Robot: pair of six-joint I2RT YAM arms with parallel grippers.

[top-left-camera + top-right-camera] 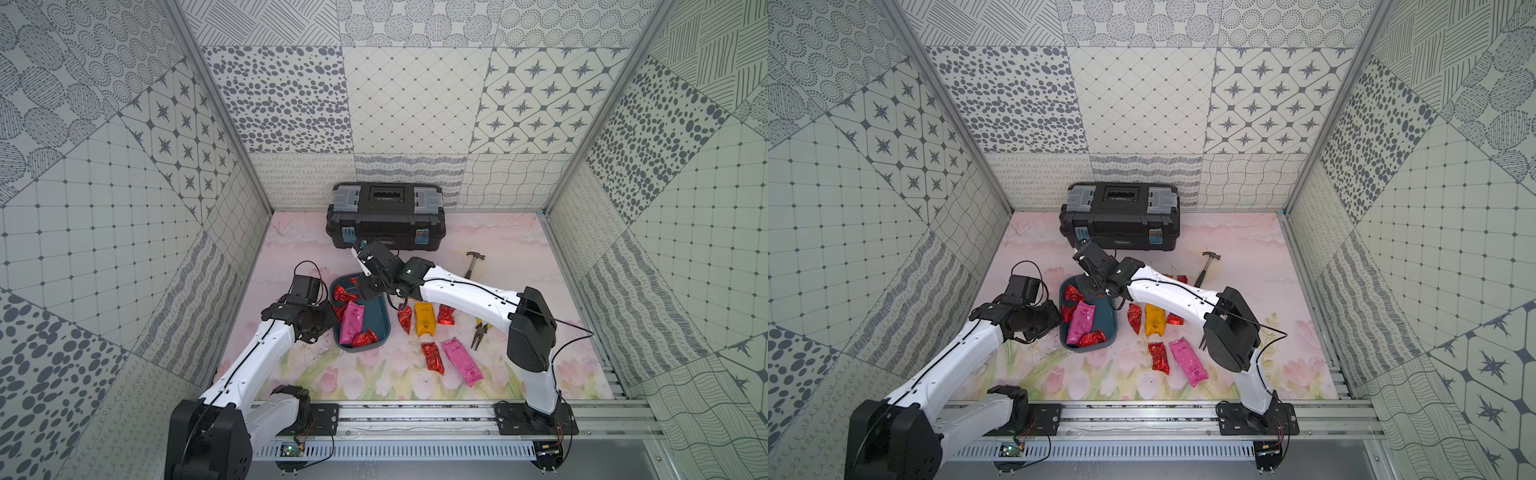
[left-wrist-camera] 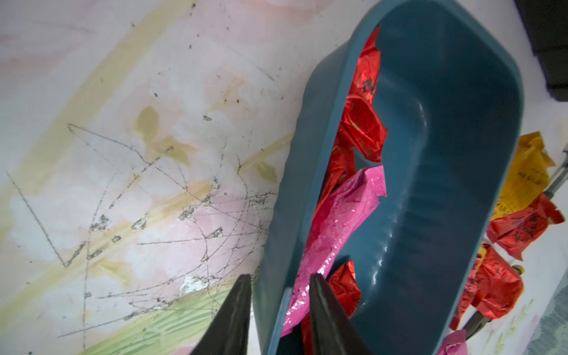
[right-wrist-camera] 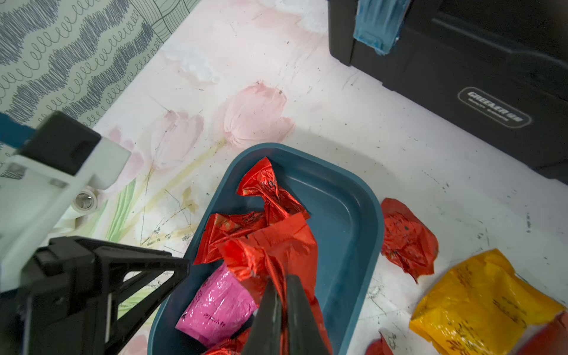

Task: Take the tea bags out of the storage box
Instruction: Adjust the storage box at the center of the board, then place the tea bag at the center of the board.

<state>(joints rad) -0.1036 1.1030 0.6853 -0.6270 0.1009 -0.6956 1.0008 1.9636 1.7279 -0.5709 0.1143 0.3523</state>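
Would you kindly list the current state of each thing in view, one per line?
storage box: lidless, tea bags still inside.
toolbox: lid down.
left claw: straddling the storage box's wall.
right claw: shut on a red tea bag.
pliers: lying on the table.

At the back wall sits a black toolbox (image 1: 386, 218) with blue latches and grey lid clips, lid shut. Over to the side, a hammer (image 1: 472, 262) lies flat on the tulip-printed counter (image 1: 519, 245), head toward the back. Nearer the front, yellow-handled pliers (image 1: 478, 334) rest on the same counter, well apart from the toolbox. Patterned grey-and-white panels (image 1: 415, 95) enclose everything.
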